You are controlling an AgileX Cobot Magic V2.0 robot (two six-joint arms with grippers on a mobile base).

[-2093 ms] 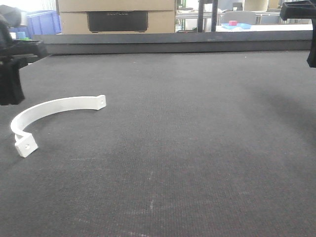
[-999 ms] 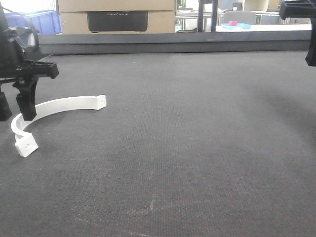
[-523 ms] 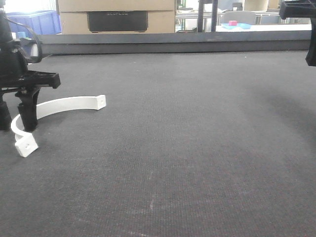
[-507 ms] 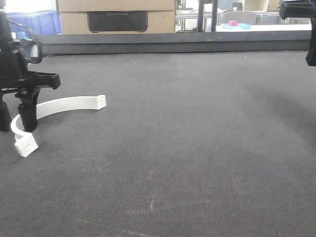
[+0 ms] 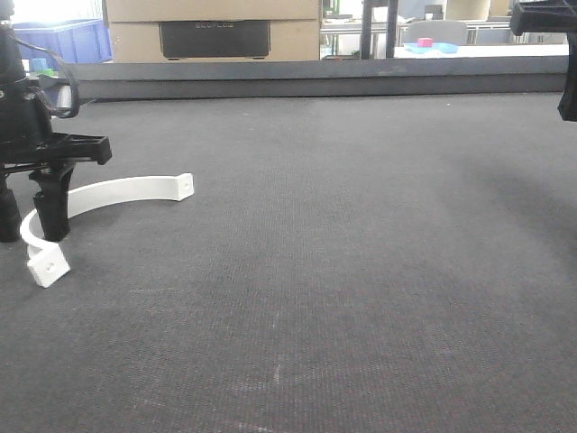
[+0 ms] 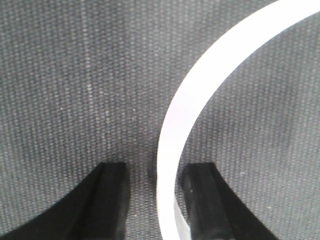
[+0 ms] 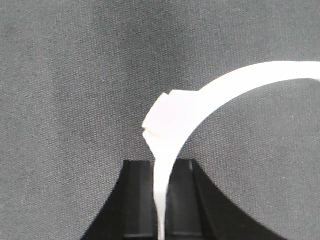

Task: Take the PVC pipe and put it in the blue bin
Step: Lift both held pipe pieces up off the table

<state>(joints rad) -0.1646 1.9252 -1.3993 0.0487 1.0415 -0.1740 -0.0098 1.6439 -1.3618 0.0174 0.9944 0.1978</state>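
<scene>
Centre the partly open left pincer [image 6: 156, 172] astride the PVC pipe [image 6: 202, 85] before closing squarely; the right pincer [image 7: 161, 200] clamps a second pipe [image 7: 260, 72]

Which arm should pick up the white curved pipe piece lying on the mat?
Left. The left gripper straddles the pipe piece, jaws open; the right gripper is far off, clamped on another white piece.
</scene>
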